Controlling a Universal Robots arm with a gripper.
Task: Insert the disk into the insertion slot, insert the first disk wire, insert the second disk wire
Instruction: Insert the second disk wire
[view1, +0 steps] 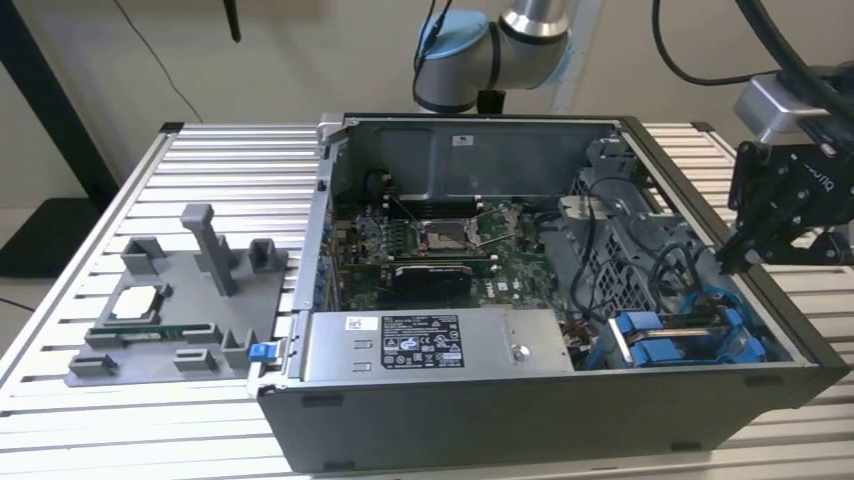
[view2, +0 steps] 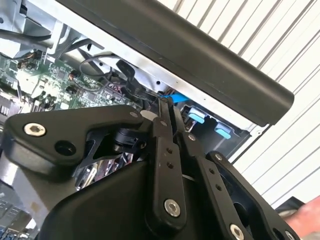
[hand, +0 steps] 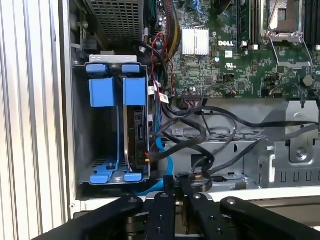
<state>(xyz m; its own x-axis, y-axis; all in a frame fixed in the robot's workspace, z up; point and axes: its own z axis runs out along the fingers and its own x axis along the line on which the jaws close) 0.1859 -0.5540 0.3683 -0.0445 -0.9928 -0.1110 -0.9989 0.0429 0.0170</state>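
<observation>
Nearly closed, hold unclear, my pincer (hand: 175, 181) hovers beside the disk (hand: 137, 132) seated lengthwise in the insertion slot (hand: 79, 120).

We see even, diffuse light from overhead; the computer case's (view1: 534, 420) interior sits in soft shade, while the ribbed surface (view2: 280, 45) glares pale in the second wrist view.

Plain beige wall (view1: 307, 50) behind a slatted aluminium table (view1: 134, 190).
</observation>
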